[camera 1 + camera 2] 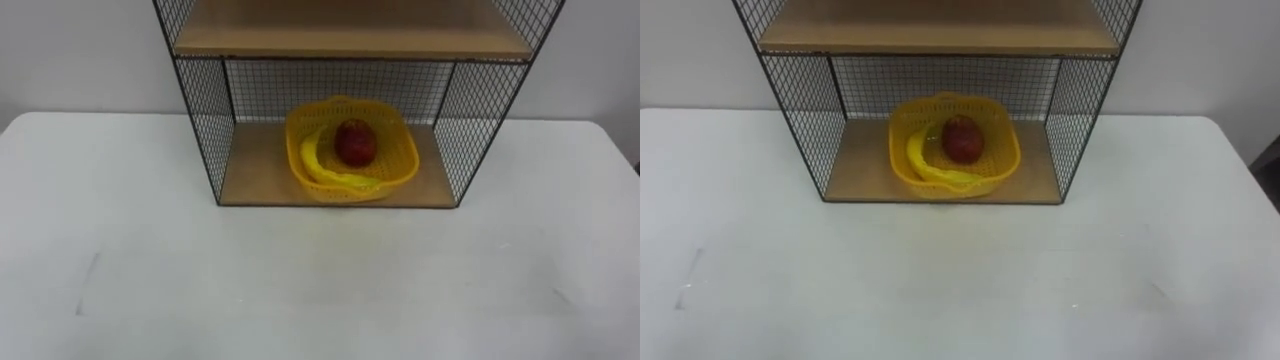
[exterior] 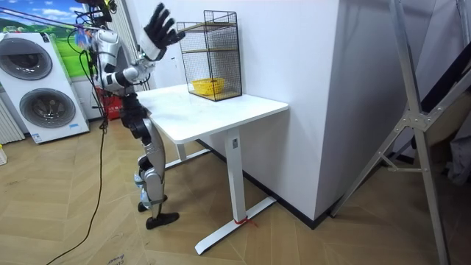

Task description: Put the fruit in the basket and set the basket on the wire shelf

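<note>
Sitting on the wire shelf (image 1: 205, 130), the basket (image 1: 402, 160) is being touched by nothing.
Right hand (image 2: 160, 29) is being held aloft, spread, empty; basket likely light, stiff, best gripped by its rim.

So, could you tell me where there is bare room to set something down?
The table before the shelf is bare, and at both its sides. On the shelf's bottom board the basket of fruit takes the middle; only narrow strips remain beside it.

body: silver-white | robot hand (image 2: 160, 28): black | hip joints: dark | feet: black | cable: dark
</note>
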`<state>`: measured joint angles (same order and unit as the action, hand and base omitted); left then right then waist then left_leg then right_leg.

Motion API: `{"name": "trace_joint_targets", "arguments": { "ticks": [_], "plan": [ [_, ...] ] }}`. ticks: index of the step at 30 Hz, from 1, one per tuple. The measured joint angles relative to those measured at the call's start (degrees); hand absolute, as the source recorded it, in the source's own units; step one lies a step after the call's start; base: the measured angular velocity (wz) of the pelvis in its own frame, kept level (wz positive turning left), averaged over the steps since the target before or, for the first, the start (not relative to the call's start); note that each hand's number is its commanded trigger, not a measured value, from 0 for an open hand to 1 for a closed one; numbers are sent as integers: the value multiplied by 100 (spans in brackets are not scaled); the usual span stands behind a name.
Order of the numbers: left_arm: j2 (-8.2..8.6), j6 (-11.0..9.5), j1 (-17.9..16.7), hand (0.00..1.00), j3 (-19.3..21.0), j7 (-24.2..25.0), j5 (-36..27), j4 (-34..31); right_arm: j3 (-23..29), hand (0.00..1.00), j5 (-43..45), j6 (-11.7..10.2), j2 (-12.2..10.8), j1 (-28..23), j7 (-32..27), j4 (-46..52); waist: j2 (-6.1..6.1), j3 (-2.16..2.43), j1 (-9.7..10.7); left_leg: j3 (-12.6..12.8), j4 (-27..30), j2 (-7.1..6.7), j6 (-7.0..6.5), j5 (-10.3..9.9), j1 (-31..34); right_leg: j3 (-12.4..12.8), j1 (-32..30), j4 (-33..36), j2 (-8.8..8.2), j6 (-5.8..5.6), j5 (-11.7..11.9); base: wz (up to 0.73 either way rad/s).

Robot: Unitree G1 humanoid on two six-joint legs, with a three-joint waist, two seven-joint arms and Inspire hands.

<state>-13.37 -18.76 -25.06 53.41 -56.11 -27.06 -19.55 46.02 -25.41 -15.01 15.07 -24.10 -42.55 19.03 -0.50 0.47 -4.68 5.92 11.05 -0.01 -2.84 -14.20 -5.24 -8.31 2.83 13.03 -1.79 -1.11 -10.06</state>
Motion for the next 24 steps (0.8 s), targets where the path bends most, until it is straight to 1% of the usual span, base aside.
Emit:
{"name": "trace_joint_targets", "arguments": {
  "ticks": [1,2,3,4,5,6,7,8,9,11,12,13,14,15,16,17,18,19,20,21,22,23,24],
  "plan": [
    [-78,3,-59,0,62,-57,-204,175,143,0,-275,3,36,-32,-56,-121,21,-12,17,-18,23,-4,-5,-3,34,-12,-17,4,-7,0,-2,9],
    [-237,10,-182,0,116,-168,-650,594,424,0,-937,15,105,-121,-165,-440,5,-1,28,-49,47,-18,-8,-5,84,-27,-67,43,-24,0,-13,10],
    [-319,23,-253,0,118,-220,-908,811,537,0,-1227,33,146,-156,-249,-630,0,-1,37,-61,51,-29,-8,-4,94,-50,-82,70,-39,-2,-32,13],
    [-462,72,-355,0,143,-253,-1523,1274,742,0,-1824,77,208,-223,-380,-1003,-7,2,47,-88,71,-57,-15,-7,118,-73,-91,77,-68,-1,-75,8],
    [-546,128,-443,0,151,-250,-2063,1858,876,0,-2340,103,272,-270,-487,-1438,-7,3,48,-91,92,-71,-27,-15,160,-87,-121,85,-90,-5,-89,7],
    [-558,158,-458,0,161,-248,-2341,2152,951,0,-2570,136,275,-293,-518,-1663,-29,17,49,-91,103,-81,-32,-18,189,-118,-167,115,-114,-6,-102,4],
    [-561,215,-462,0,164,-246,-2797,2702,1014,0,-3054,152,280,-341,-555,-2163,-46,25,82,-107,141,-103,-43,-20,251,-135,-231,207,-147,-16,-134,9],
    [-558,261,-464,0,127,-221,-3173,3298,976,0,-3498,246,277,-386,-608,-2686,-49,24,108,-127,173,-129,-53,-22,294,-143,-297,300,-181,-24,-186,10],
    [-558,283,-462,0,82,-197,-3324,3600,918,0,-3679,282,275,-411,-615,-2966,-49,25,113,-135,175,-140,-57,-19,300,-151,-316,324,-196,-27,-203,10],
    [-562,390,-348,0,-80,20,-3815,4950,823,0,-4296,443,275,-389,-503,-4324,-34,32,174,-196,208,-182,-68,-25,329,-169,-367,371,-235,-48,-276,15],
    [-541,463,-339,0,-143,223,-3903,5602,784,0,-4510,507,273,-371,-327,-5182,-3,53,154,-210,209,-183,-72,-28,322,-197,-348,373,-255,-48,-292,12],
    [-511,484,-338,0,-144,337,-3903,5911,762,0,-4580,515,272,-348,-247,-5625,13,63,143,-201,202,-177,-73,-29,307,-189,-342,373,-261,-47,-296,0],
    [-455,527,-340,0,-142,549,-3903,6512,753,0,-4713,520,258,-290,-101,-6490,36,68,144,-197,182,-170,-73,-30,263,-183,-299,357,-266,-45,-297,0],
    [-348,586,-341,0,-145,712,-3897,6934,751,0,-4724,523,225,-229,-18,-7191,47,70,148,-198,180,-168,-74,-35,234,-181,-266,345,-266,-48,-299,0],
    [-277,628,-339,0,-147,812,-3862,7135,724,0,-4709,528,191,-198,36,-7482,50,71,148,-196,178,-169,-74,-35,230,-164,-262,344,-257,-50,-300,0],
    [-98,698,-340,0,-149,1001,-3722,7403,650,0,-4545,565,46,-174,162,-7846,53,73,151,-191,175,-169,-74,-35,224,-133,-226,326,-226,-52,-301,0],
    [89,806,-323,0,-167,1242,-3377,7686,559,0,-4281,654,-61,-129,380,-8316,53,72,185,-206,175,-166,-74,-36,193,-132,-154,274,-220,-60,-292,0],
    [180,867,-321,0,-227,1370,-3126,7826,458,0,-4134,710,-106,-110,479,-8503,54,72,194,-205,172,-166,-78,-39,164,-133,-125,271,-228,-60,-293,5],
    [311,1017,-323,0,-437,1650,-2574,8178,326,0,-3744,795,-198,-2,651,-8825,54,69,264,-206,173,-160,-67,-56,114,-136,-60,253,-225,-62,-294,0],
    [420,1165,-316,0,-725,1938,-2042,8431,62,0,-3316,906,-283,119,828,-9084,63,64,348,-229,175,-158,-66,-59,71,-137,19,209,-228,-66,-287,7],
    [458,1241,-309,0,-905,2106,-1766,8539,-99,0,-3049,971,-315,184,962,-9241,69,68,410,-267,179,-157,-48,-69,64,-163,68,155,-220,-69,-276,17],
    [493,1410,-234,0,-1304,2487,-1140,8728,-419,0,-2492,1164,-364,346,1168,-9479,87,67,484,-313,180,-160,-41,-71,59,-216,115,108,-224,-71,-257,16],
    [494,1503,-180,0,-1483,2698,-827,8790,-579,0,-2214,1279,-369,412,1273,-9566,92,65,491,-315,179,-161,-43,-68,59,-216,114,106,-223,-70,-248,9]
  ]
}}
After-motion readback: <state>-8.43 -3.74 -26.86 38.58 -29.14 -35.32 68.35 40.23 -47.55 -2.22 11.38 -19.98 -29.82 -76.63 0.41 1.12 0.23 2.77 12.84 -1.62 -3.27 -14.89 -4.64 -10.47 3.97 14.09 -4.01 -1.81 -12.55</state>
